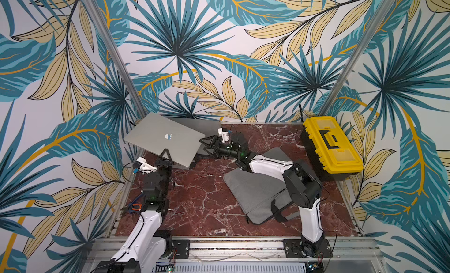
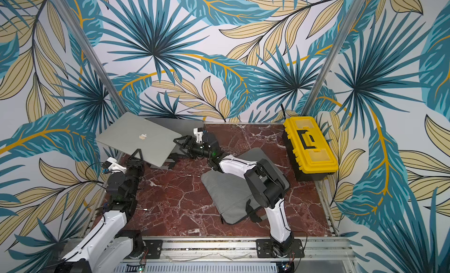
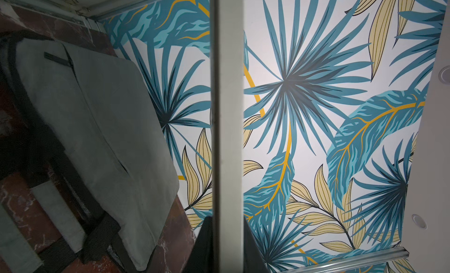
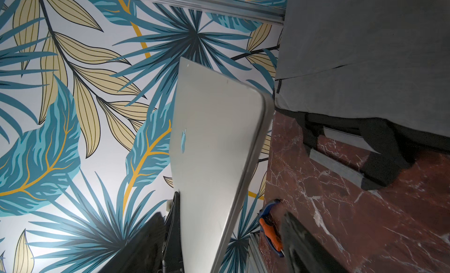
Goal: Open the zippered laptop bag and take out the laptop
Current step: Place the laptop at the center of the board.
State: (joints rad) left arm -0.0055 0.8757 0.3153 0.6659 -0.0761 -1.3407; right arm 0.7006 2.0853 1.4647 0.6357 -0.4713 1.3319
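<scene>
The silver laptop (image 1: pixel 160 137) (image 2: pixel 136 137) hangs tilted above the table's back left corner. My left gripper (image 1: pixel 165 157) (image 3: pixel 227 247) is shut on its near edge, which runs as a pale strip (image 3: pixel 227 113) in the left wrist view. My right gripper (image 1: pixel 203 146) (image 4: pixel 219 235) is open, one finger on each side of the laptop's (image 4: pixel 214 137) right edge with gaps showing. A grey zippered bag (image 1: pixel 204 125) (image 3: pixel 97 125) (image 4: pixel 365 52) with black handles lies flat under the laptop. A second grey bag (image 1: pixel 253 193) (image 2: pixel 226 193) lies under my right arm.
A yellow toolbox (image 1: pixel 331 145) (image 2: pixel 309 142) stands along the table's right edge. Patterned walls and metal posts close in the back and both sides. The red marble table (image 1: pixel 199 198) shows bare between my two arms.
</scene>
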